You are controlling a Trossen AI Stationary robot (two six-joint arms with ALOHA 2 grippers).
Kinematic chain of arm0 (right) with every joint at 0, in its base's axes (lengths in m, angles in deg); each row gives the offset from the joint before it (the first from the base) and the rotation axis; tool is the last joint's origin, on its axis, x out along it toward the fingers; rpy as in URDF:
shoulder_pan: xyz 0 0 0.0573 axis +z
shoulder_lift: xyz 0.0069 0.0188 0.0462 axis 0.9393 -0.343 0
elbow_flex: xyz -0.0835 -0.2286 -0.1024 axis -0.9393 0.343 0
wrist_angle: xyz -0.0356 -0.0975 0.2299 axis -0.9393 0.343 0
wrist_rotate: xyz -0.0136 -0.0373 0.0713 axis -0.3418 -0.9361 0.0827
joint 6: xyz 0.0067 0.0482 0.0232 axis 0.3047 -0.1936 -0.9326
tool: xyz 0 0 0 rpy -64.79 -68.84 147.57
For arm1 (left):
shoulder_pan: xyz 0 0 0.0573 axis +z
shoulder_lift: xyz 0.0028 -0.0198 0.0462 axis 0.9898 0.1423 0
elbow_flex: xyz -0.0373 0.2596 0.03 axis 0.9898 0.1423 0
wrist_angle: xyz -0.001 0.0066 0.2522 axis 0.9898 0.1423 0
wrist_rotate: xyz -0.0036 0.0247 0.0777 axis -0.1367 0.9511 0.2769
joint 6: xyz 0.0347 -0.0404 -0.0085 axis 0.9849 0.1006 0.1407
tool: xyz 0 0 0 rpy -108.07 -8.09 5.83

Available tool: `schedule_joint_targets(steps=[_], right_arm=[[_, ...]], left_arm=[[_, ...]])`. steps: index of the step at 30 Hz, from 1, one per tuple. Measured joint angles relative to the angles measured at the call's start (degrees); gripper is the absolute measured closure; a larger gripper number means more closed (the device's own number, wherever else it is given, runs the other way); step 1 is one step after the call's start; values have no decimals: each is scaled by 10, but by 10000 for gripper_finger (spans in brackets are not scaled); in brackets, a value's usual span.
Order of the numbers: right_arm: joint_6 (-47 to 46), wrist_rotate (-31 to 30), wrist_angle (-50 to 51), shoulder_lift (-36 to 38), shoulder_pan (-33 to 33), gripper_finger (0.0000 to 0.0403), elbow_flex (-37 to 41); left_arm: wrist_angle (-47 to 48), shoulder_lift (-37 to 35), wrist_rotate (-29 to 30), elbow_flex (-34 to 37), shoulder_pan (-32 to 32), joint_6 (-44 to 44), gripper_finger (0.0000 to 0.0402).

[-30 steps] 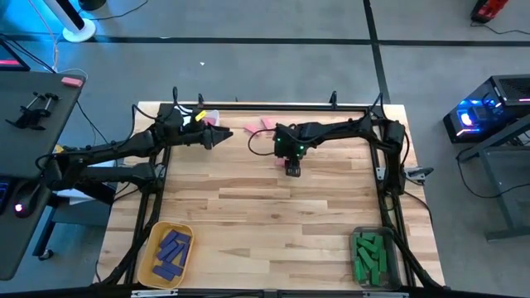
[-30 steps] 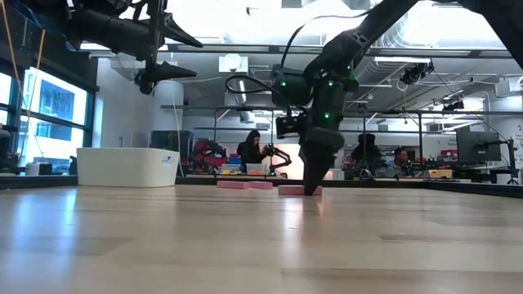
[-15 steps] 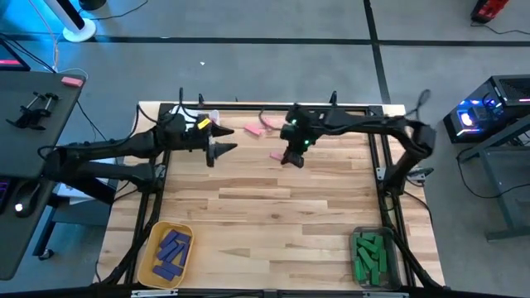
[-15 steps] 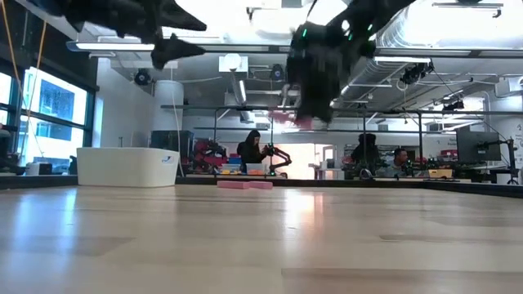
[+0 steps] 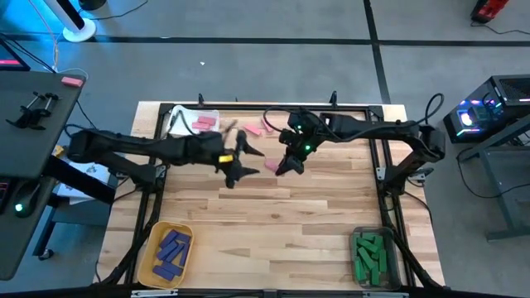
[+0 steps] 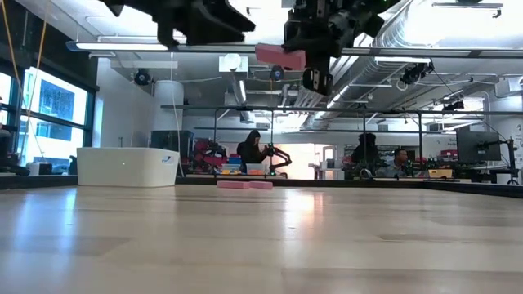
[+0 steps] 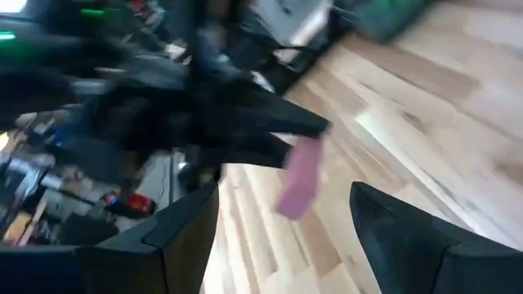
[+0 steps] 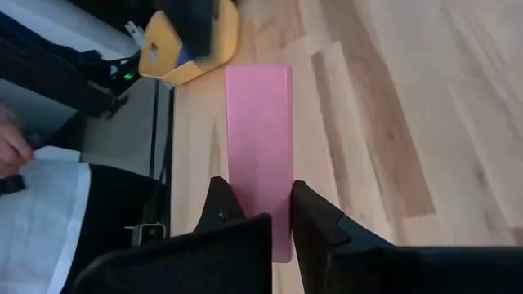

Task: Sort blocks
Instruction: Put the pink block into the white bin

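Above the wooden table (image 5: 273,223): left gripper (image 5: 240,161) spread wide, holding nothing; right gripper (image 5: 283,164) clamped on one pink block (image 8: 259,147), lifted high. Behind, two pink blocks (image 5: 258,127) lying flat; blue blocks in yellow bin (image 5: 154,253), green blocks in clear bin (image 5: 397,263).

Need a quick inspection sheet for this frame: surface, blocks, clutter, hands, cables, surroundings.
Surface: wooden table, mostly bare.
Job's things: blue blocks in yellow bin; green blocks in clear bin; pink blocks in white bin; two loose pink blocks at the far edge.
Clutter: nothing seen.
Hands: right hand shut on a pink block, held in the air; left hand open, beside it.
Cables: cable loops over the right arm.
Surroundings: seated people beyond the table.
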Motion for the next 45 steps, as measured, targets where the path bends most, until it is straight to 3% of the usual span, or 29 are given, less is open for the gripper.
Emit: schedule_joint_targets(steps=[7,16,20,26,32,38,42,45], right_arm=[[-42,2,-14,0,21,402,0],[-71,-3,-19,0,34,402,0],[-79,-3,-21,0,34,402,0],[-106,6,-21,0,34,400,0],[-170,-7,-30,1,28,346,-4],[-150,-4,3,1,6,248,-65],[-95,-1,37,1,-18,206,-115],[-66,-15,64,1,-35,198,-138]], left_arm=[[-22,75,2,-8,-29,58,138],[-125,124,8,-9,-41,56,147],[-114,129,32,-9,-45,47,205],[-115,129,38,-9,-47,40,371],[-99,125,66,-9,-55,21,371],[10,103,94,-8,-57,-33,373],[149,53,168,-8,-39,-117,373],[255,-6,229,-4,2,-226,373]])
